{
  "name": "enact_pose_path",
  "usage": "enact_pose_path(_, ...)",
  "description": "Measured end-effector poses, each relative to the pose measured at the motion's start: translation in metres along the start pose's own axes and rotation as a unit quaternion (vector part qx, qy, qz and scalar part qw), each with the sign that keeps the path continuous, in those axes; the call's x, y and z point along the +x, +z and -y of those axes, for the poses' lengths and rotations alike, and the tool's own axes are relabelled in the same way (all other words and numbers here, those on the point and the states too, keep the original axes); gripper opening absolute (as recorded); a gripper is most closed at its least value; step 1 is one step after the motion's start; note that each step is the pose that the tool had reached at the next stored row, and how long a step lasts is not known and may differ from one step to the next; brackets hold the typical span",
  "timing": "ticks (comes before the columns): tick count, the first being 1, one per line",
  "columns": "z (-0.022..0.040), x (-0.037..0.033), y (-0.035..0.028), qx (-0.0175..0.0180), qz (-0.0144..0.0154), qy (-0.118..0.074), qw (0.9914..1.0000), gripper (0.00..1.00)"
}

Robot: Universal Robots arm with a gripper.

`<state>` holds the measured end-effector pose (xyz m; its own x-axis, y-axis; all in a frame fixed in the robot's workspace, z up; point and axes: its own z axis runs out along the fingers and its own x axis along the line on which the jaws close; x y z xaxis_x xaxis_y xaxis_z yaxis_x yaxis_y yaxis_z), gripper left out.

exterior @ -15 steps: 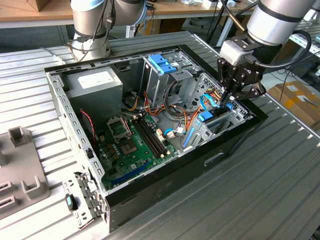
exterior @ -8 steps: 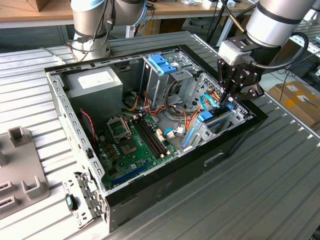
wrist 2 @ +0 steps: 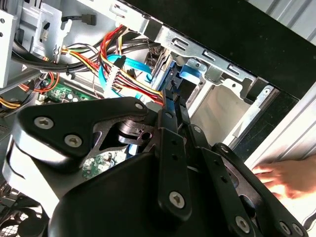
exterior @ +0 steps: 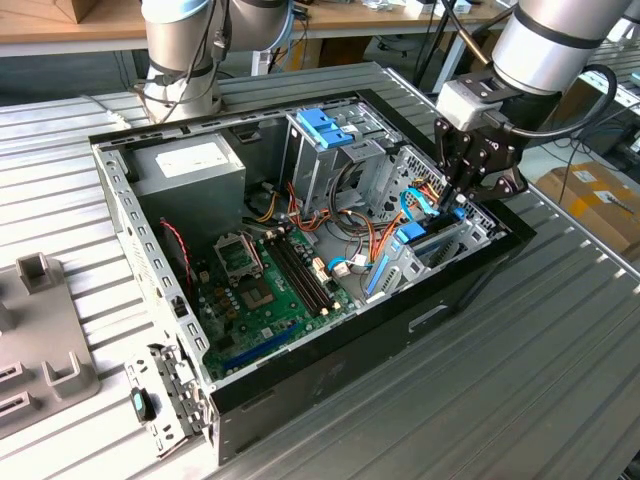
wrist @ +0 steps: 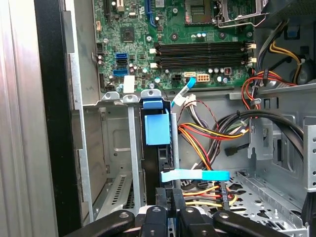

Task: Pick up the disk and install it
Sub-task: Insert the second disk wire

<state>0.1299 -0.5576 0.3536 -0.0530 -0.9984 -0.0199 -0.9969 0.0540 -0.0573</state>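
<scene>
**Disk seated edge-on in the drive bay, claw at its top edge**

The insertion step is judged to be in hand. The claw (exterior: 462, 195) is lowered into the open computer case (exterior: 330, 375), at the drive bay (wrist: 118, 148) directly beneath it. The disk (wrist: 158, 131) stands on edge in that bay, straight ahead of the fingertips, its light-blue carrier tab facing the first wrist view. The fingers (wrist: 168, 217) are seen drawn close together on the disk's upper edge; whether it is gripped or merely pressed cannot be told.

The next move is judged to call for a straight push along the bay's rails, with the blue ribbon cable (wrist: 195, 175) just beside the claw kept from being snagged.

The motherboard (wrist: 197, 44) beyond the bay is laid out plainly in the first wrist view. A person's hand (wrist 2: 286, 177) resting on the worktop (exterior: 560, 380) outside the case wall is shown by the second wrist view. The claw's place within the whole case is given by the exterior view.
</scene>
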Motion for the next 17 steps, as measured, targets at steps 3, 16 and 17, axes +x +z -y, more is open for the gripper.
enact_pose_path(3,0.0007,0.0,0.0022,0.0,-0.0002,0.0,1.0,0.16)
enact_pose_path(16,-0.0008,0.0001,0.006,0.0,-0.0002,0.0,1.0,0.16)
enact_pose_path(17,-0.0008,0.0001,0.0067,0.0,-0.0002,0.0,1.0,0.16)
